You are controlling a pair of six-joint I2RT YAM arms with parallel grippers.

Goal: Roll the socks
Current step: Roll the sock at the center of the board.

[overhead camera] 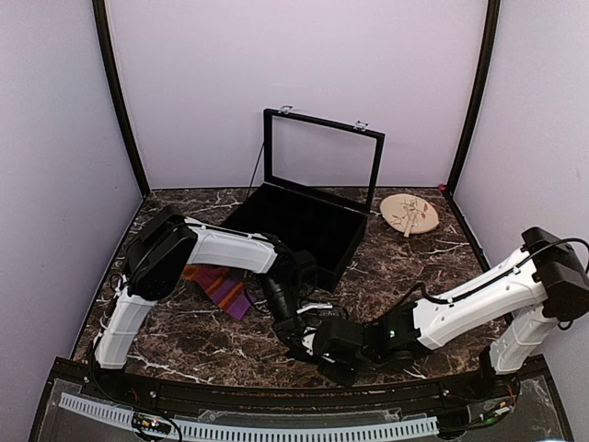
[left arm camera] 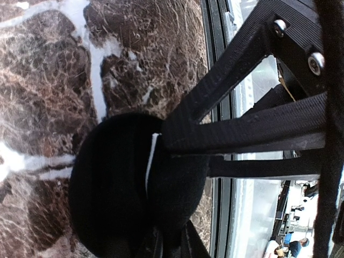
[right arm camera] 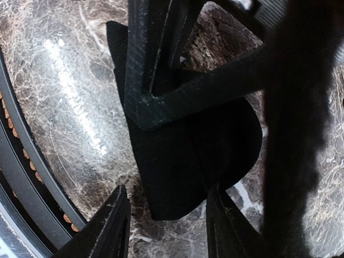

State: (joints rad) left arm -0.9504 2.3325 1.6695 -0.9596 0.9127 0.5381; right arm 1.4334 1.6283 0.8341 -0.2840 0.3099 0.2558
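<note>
L end effector [left arm camera: 177, 153] pinching black sock [left arm camera: 107, 193]. Sock is bunched into a rounded lump on the marble counter [overhead camera: 414, 267], near the front edge at centre, w/ a thin white stripe showing by the fingertip. R end effector [right arm camera: 166, 193] is spread, w/ one finger on either side of the sock's lower edge; can't tell if they touch the fabric. Both arms meet over that spot. Striped sock [overhead camera: 221, 287], purple/orange/red, lies flat on the counter to the left, partly under the L arm & apart from the black one. Open black case [overhead camera: 304, 226] behind, wooden plate [overhead camera: 409, 214] back right.
</note>
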